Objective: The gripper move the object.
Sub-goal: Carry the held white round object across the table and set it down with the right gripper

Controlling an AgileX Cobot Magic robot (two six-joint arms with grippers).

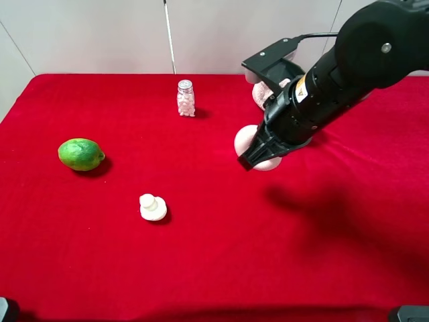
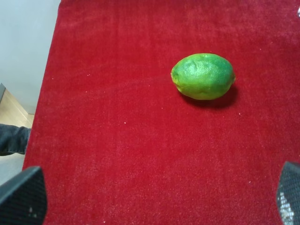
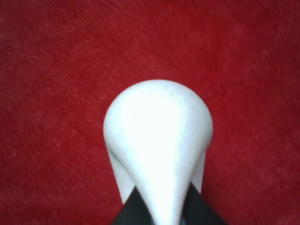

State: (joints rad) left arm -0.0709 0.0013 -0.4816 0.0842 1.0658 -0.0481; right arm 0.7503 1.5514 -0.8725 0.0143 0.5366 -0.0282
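Observation:
The pale pink dome-like object [image 1: 249,139] is in the middle right of the red cloth, partly hidden by my right gripper [image 1: 253,158], which is shut on it. In the right wrist view the object [image 3: 157,136] fills the centre, with the dark fingers of the gripper [image 3: 166,214] pinching its narrow end. I cannot tell whether it touches the cloth. My left gripper [image 2: 154,199] is open and empty over the cloth, a short way from the lime [image 2: 203,76].
A green lime [image 1: 81,153] lies at the left. A white mushroom-shaped piece [image 1: 153,207] is in front of centre. A small clear shaker [image 1: 186,98] stands at the back. Rolled pink towels [image 1: 260,94] lie behind the right arm. The red cloth [image 1: 201,268] covers the table.

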